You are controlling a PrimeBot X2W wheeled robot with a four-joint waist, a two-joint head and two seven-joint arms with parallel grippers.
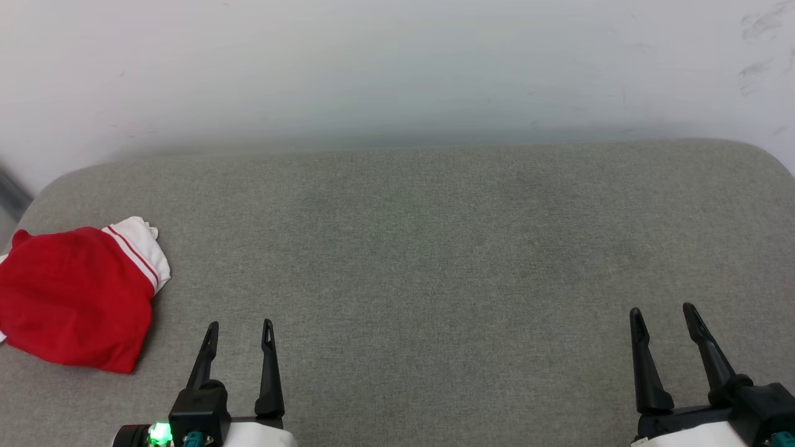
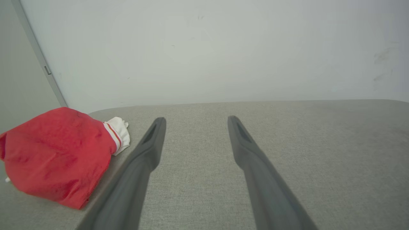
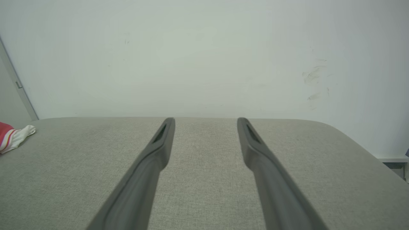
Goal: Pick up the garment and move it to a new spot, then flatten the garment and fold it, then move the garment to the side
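Bright red soft-fabric T-shirt with white short sleeve (image 1: 74, 298) sits at the far left end of the grey woven fabric cushion (image 1: 435, 248), bunched into a compact rounded lump. One white sleeve with a red-striped seam pokes out at its far right corner; the rest of what shows is red, with bits of white at the left edge.

Left gripper (image 1: 240, 324): fingers spread wide, nothing between them, over bare cushion just right of the shirt and not touching it. The left wrist view (image 2: 196, 118) shows the same, with the shirt (image 2: 57, 156) off to the left of the left finger.

Right gripper (image 1: 661, 308): also wide open and empty, well apart from the shirt at the cushion's right side; its own view (image 3: 206, 118) shows the same.

Hard to read:
- shirt's left edge cut by the frame in the head view
- right wrist view catches just a sliver of sleeve and red (image 3: 9, 137) at its left edge
- can't tell how the layers are folded inside the lump
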